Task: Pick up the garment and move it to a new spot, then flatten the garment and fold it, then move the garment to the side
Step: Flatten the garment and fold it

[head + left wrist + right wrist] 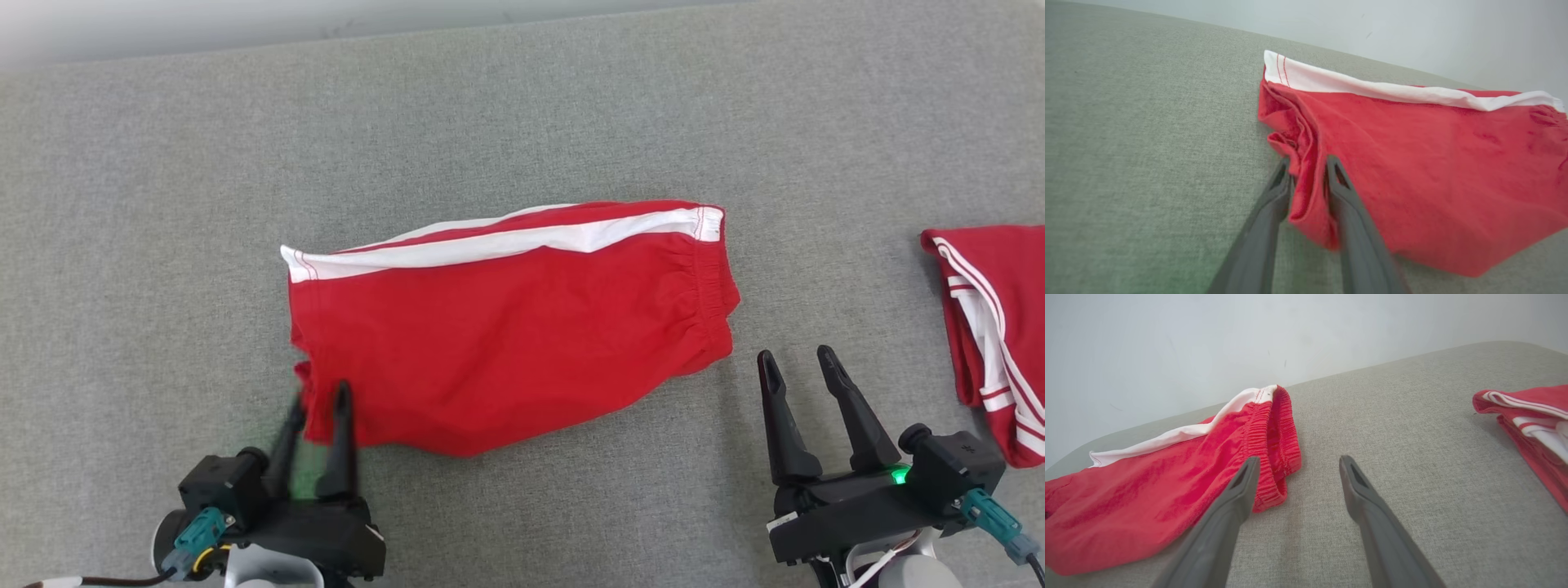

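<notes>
**While the left gripper [320,400] lets go of the red shorts [522,327], the right gripper [796,355] stands open**

As seen from the head, both arms reach forward from the near edge of the grey cloth surface [522,106], fingers pointing away from the robot. The left gripper sits at the near left corner of the shorts, leaning slightly to the right. In the left wrist view its two dark fingers stand close together with a bunched fold of the red hem between them [1308,163], and they are parting to release the cloth. That fold is drawn up into ridges beside the fingers, while the remainder of the shorts [1433,175] lies spread out to the right.

The right gripper is set just beyond the waistband end of the shorts, its fingers spread wide and holding nothing. In the right wrist view its left finger [1241,486] overlaps the gathered waistband, though whether it touches cannot be told.

The shorts lie flat across the middle of the surface, the white stripe along their far edge, between the two grippers. A second red garment [992,318] with white stripes lies folded at the far right, well apart.
</notes>
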Controlling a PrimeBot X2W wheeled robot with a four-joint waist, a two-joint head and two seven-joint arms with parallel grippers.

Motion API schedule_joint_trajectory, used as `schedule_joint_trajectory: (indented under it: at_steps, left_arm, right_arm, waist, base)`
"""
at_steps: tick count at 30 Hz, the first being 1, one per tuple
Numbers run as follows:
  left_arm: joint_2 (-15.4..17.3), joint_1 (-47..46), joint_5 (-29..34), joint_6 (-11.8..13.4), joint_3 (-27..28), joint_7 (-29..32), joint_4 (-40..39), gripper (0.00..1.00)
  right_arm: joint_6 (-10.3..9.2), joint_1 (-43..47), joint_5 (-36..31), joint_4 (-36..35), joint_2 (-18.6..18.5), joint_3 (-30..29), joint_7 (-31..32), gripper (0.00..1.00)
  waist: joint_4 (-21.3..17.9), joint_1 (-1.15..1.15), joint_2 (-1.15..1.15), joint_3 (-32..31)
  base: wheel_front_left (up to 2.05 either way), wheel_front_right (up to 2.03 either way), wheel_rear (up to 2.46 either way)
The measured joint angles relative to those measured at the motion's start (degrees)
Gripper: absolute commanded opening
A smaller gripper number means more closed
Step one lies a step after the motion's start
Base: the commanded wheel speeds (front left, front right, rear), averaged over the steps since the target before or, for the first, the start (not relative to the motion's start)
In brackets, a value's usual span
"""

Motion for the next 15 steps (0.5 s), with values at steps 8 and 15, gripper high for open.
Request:
schedule_joint_trajectory:
  at_steps: [8,15]
  left_arm:
    - [1.88,-1.62,2.37,1.09,1.41,-3.15,0.00,1.00]
    - [2.34,-3.41,3.72,0.91,4.02,-5.33,-3.37,1.00]
  right_arm:
    - [0.00,0.38,-0.35,-0.49,0.92,-2.40,-0.21,1.00]
    - [0.00,1.03,-2.91,-3.11,1.14,-4.83,-0.23,1.00]
  waist:
    - [-0.67,0.00,0.00,-1.39]
    - [-0.40,0.00,0.00,-3.25]
  base:
    - [0.00,0.00,0.00]
    - [0.00,0.00,0.00]
